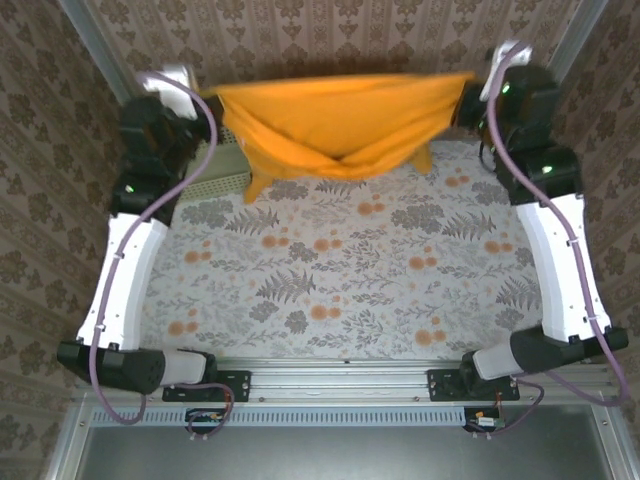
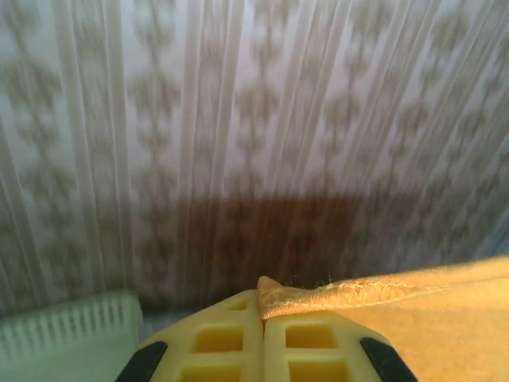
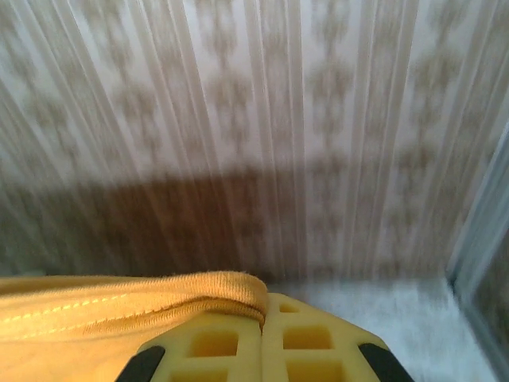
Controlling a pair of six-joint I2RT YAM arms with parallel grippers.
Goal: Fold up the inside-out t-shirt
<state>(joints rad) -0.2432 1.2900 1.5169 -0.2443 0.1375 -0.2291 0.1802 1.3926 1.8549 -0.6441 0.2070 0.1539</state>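
Observation:
The orange-yellow inside-out t-shirt [image 1: 335,125] hangs stretched in the air across the far end of the table, sagging in the middle, its plain face showing. My left gripper [image 1: 208,100] holds its left top corner and my right gripper [image 1: 468,92] its right top corner. In the left wrist view the yellow fingers [image 2: 231,338] are shut on a stitched hem of the t-shirt [image 2: 374,290]. In the right wrist view the fingers [image 3: 318,338] are shut on a folded ribbed edge of the t-shirt [image 3: 159,294]. The shirt's lower folds dangle just above the tablecloth.
A floral tablecloth [image 1: 340,270] covers the table. A pale green mesh basket [image 1: 220,170] stands at the far left behind the left arm, also at the bottom left of the left wrist view [image 2: 64,326]. Patterned walls close in the back and sides.

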